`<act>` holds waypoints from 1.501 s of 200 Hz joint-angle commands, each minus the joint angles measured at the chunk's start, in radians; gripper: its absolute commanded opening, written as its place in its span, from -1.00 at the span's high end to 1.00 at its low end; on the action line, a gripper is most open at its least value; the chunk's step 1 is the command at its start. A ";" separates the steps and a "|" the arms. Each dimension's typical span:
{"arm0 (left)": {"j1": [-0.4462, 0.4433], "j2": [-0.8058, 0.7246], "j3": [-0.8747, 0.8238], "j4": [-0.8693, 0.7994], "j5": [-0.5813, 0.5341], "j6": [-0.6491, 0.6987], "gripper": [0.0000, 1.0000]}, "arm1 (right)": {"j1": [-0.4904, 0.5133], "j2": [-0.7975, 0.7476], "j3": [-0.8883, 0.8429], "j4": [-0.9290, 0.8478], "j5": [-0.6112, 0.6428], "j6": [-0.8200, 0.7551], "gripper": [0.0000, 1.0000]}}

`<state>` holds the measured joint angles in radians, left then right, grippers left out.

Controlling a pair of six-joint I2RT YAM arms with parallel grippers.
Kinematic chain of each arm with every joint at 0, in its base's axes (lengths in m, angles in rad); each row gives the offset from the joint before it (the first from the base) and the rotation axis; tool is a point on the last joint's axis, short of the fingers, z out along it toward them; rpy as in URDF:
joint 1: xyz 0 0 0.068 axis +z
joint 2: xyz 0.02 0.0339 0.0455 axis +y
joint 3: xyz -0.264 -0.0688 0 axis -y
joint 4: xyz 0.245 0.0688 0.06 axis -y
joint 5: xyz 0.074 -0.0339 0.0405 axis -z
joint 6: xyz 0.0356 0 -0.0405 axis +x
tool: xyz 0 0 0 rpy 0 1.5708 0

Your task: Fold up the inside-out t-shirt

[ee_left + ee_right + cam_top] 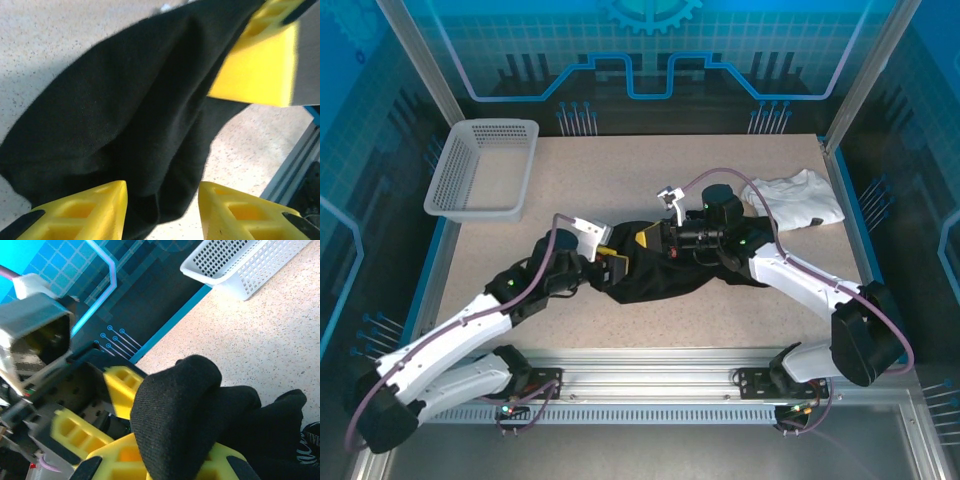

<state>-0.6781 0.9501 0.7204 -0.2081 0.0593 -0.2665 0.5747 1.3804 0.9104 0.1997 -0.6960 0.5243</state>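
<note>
Left claw fingers (pixel 80 212): yellow, nearest the left wrist camera, one at each lower corner of its view.
Left claw (pixel 162 189): released; jaws apart, with a hanging fold of black cloth in the gap and bare table (pixel 235 150) showing between that fold and the right-hand finger.
Black t-shirt (pixel 115 110): spreads up and away from the left claw and reaches the other claw's yellow finger beyond it; in the top view the black t-shirt (pixel 660 280) is a crumpled band under and between both claws, most of it on the near side of them.
Right claw (pixel 170 460): clenched on a thin fold of the black t-shirt (pixel 180 405), which bulges up over its yellow fingers.
Claws together: in the top view the left claw (pixel 612 262) and right claw (pixel 645 240) sit just beside each other over the middle of the garment, tips facing.
Print or tag: too little shows to tell; a little pale marking shows at the lower right edge of the right wrist view.
White garment (pixel 800 200): crumpled behind the right claw, apart from the black cloth.
White mesh basket (pixel 485 170): well beyond the left claw, at the far left corner; upright.
</note>
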 commanded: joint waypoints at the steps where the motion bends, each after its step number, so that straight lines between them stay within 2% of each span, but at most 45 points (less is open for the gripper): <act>1: -0.001 0.043 0.047 0.044 0.008 0.041 0.14 | -0.015 -0.021 0.015 0.007 -0.004 0.008 1.00; 9: -0.001 0.063 0.052 0.053 0.001 0.044 0.17 | -0.015 -0.025 0.013 0.004 -0.005 0.006 1.00; 16: 0.000 0.079 0.057 0.059 0.001 0.046 0.28 | -0.015 -0.028 0.012 0.004 -0.004 0.006 1.00; 36: 0.000 0.102 0.065 0.075 0.012 0.045 0.82 | -0.019 -0.039 0.007 -0.015 0.007 -0.007 1.00; 45: 0.001 0.094 0.071 0.072 0.030 0.037 0.94 | -0.020 -0.045 0.012 -0.061 0.041 -0.028 1.00; 53: 0.001 0.079 0.077 0.064 0.061 0.028 0.98 | -0.017 -0.050 0.036 -0.160 0.121 -0.060 1.00; 65: 0.000 0.046 0.092 0.055 0.130 -0.006 1.00 | 0.000 -0.045 0.098 -0.333 0.318 -0.122 1.00; 75: 0.001 0.022 0.105 0.066 0.216 -0.048 1.00 | 0.022 -0.032 0.153 -0.433 0.486 -0.153 0.86; 87: 0.000 0.007 0.124 0.095 0.289 -0.123 1.00 | 0.046 -0.022 0.193 -0.482 0.599 -0.182 0.65; 99: 0.002 -0.003 0.145 0.107 0.275 -0.204 1.00 | 0.066 -0.032 0.219 -0.526 0.688 -0.221 0.44; 113: 0.008 -0.007 0.169 0.094 0.204 -0.282 1.00 | 0.082 -0.071 0.217 -0.565 0.755 -0.284 0.25; 135: 0.009 0.017 0.206 0.083 0.158 -0.335 1.00 | 0.095 -0.207 0.124 -0.535 0.714 -0.369 0.04; 165: 0.009 0.053 0.250 0.080 0.164 -0.363 1.00 | 0.129 -0.384 -0.056 -0.386 0.531 -0.407 -0.05; 198: 0.009 0.052 0.254 0.086 0.160 -0.363 1.00 | 0.158 -0.399 -0.179 -0.186 0.361 -0.361 -0.05; 213: 0.009 0.052 0.252 0.087 0.161 -0.361 1.00 | 0.185 -0.363 -0.189 -0.142 0.350 -0.372 -0.05; 234: 0.009 0.052 0.248 0.091 0.174 -0.359 1.00 | 0.198 -0.300 -0.171 -0.119 0.405 -0.368 -0.02; 273: 0.038 0.034 0.231 0.097 0.169 -0.359 1.00 | 0.197 -0.256 -0.138 -0.112 0.424 -0.384 0.30; 300: 0.064 0.021 0.211 0.110 0.191 -0.367 1.00 | 0.178 -0.284 -0.153 -0.111 0.420 -0.382 0.26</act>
<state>-0.6338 1.0046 0.9398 -0.1326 0.2329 -0.6056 0.7601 1.1267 0.7349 0.0395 -0.2699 0.1520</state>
